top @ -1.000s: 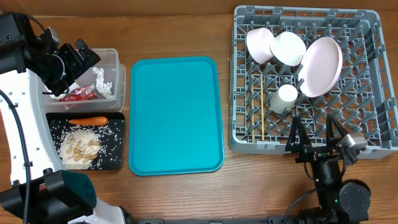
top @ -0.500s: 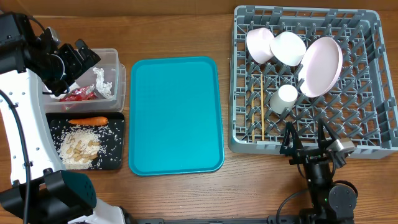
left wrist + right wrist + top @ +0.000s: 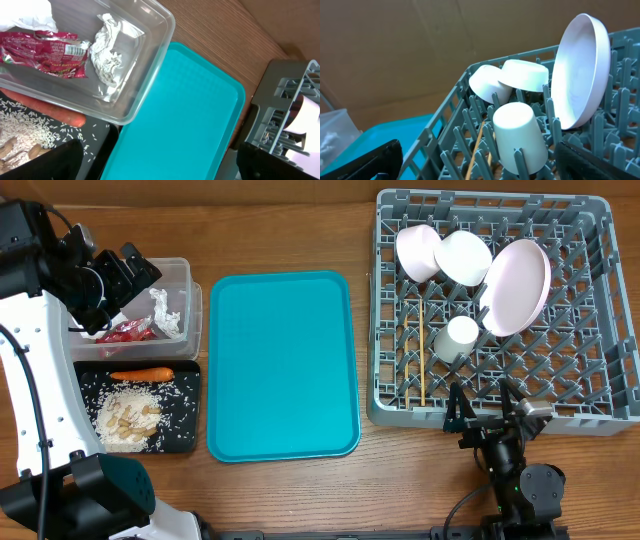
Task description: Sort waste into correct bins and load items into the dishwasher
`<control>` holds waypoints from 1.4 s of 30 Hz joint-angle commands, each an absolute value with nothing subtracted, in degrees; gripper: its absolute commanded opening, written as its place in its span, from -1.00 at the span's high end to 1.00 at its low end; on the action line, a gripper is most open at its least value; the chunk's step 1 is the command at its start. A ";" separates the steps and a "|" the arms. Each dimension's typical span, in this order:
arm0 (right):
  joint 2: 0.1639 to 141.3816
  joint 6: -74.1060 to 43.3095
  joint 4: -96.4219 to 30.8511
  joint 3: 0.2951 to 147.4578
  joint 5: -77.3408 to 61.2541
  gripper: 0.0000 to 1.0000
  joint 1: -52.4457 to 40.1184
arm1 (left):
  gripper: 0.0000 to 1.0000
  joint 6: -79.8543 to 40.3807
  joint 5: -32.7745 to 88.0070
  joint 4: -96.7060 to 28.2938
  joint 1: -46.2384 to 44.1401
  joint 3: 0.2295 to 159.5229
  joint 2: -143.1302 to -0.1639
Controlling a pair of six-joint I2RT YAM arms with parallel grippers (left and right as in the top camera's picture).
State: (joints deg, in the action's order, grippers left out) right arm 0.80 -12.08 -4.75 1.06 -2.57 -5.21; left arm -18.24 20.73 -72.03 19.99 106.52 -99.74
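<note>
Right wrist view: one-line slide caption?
Grey dish rack loaded with a white plate, two bowls, a small cup and chopsticks; teal tray beyond.

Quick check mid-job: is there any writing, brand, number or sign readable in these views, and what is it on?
Red crinkled snack wrapper in the clear plastic tub: it has a white printed panel and other print, all too small and blurred to read.
Teal tray, grey dish rack, large white plate, shallow black tray: no text visible.
</note>
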 commanded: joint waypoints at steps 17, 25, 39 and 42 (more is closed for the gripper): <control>0.12 1.06 -4.62 0.45 -2.70 -1.00 -4.69 | -1.00 -18.85 20.34 -71.96 19.86 107.77 -98.61; 0.16 1.10 -4.62 0.45 -2.68 -1.00 -4.58 | -1.00 -18.85 20.34 -71.96 19.86 107.77 -98.61; 0.16 1.10 -4.62 0.45 -2.68 -1.00 -4.58 | -0.99 -18.85 20.34 -71.96 19.86 107.77 -98.61; 0.16 1.10 -4.62 0.45 -2.68 -1.00 -4.58 | -1.00 -18.85 20.34 -71.96 19.86 107.77 -98.61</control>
State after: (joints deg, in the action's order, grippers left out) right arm 0.80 0.71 -4.75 1.06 -2.59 -4.91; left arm -18.24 20.73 -72.03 19.99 106.52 -99.74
